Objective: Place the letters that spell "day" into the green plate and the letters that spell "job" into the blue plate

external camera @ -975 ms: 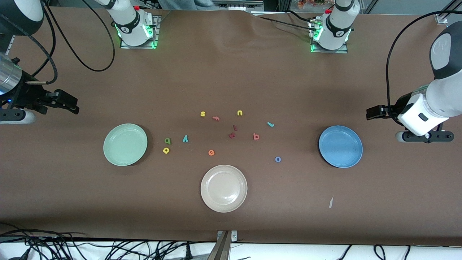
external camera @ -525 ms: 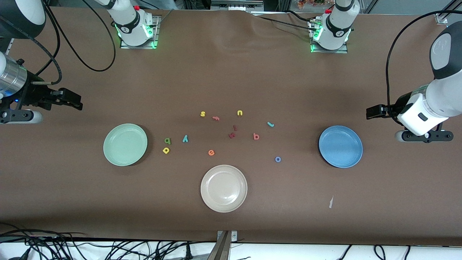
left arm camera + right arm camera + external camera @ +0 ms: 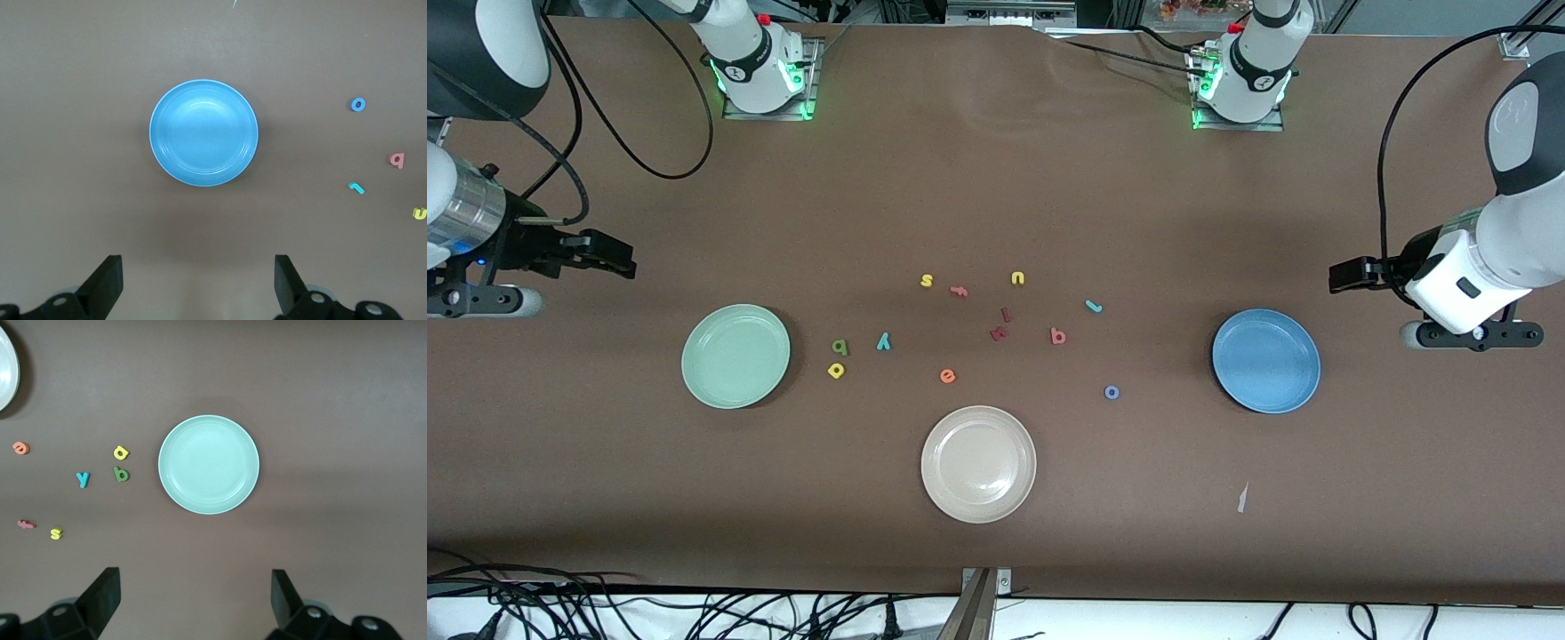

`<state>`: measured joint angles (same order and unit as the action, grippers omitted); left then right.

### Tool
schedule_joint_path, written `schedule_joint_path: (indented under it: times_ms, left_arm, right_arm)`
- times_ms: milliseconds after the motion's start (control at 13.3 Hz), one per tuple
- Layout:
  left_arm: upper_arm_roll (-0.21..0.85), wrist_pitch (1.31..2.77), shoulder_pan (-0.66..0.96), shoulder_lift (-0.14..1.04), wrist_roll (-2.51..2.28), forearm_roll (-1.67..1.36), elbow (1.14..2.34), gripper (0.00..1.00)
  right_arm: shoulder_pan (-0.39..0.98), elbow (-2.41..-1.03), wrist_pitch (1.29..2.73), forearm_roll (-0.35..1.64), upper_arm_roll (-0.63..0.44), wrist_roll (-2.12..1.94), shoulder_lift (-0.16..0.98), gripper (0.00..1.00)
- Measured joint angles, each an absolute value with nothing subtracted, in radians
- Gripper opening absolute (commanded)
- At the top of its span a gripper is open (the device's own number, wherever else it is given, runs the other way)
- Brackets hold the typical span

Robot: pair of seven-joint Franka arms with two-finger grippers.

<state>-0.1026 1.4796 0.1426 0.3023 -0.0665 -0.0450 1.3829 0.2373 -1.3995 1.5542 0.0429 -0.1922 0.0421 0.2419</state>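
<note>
The pale green plate lies toward the right arm's end, empty. Beside it lie a dark green letter, a yellow round letter and a teal "y". The blue plate lies toward the left arm's end, also empty. A teal hooked letter, a salmon-pink letter and a blue "o" lie near it. My right gripper and left gripper hang open over bare table, holding nothing.
A beige plate sits nearest the front camera, at mid-table. A yellow "s", pink "f", yellow "u", two dark red letters and an orange "e" lie among the task letters. A paper scrap lies near the blue plate.
My right gripper has shifted a little toward the table's middle. The left arm, the plates and the letters have not moved.
</note>
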Motion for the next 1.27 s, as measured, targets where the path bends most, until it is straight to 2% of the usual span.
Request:
schedule_joint_path:
  times_ms: [1275]
  left_arm:
    - [-0.105, 1.473, 0.14, 0.302, -0.054, -0.045, 1.383, 1.0]
  right_arm:
    - [0.229, -1.396, 1.623, 0.043, -0.194, 0.046, 0.271, 1.0]
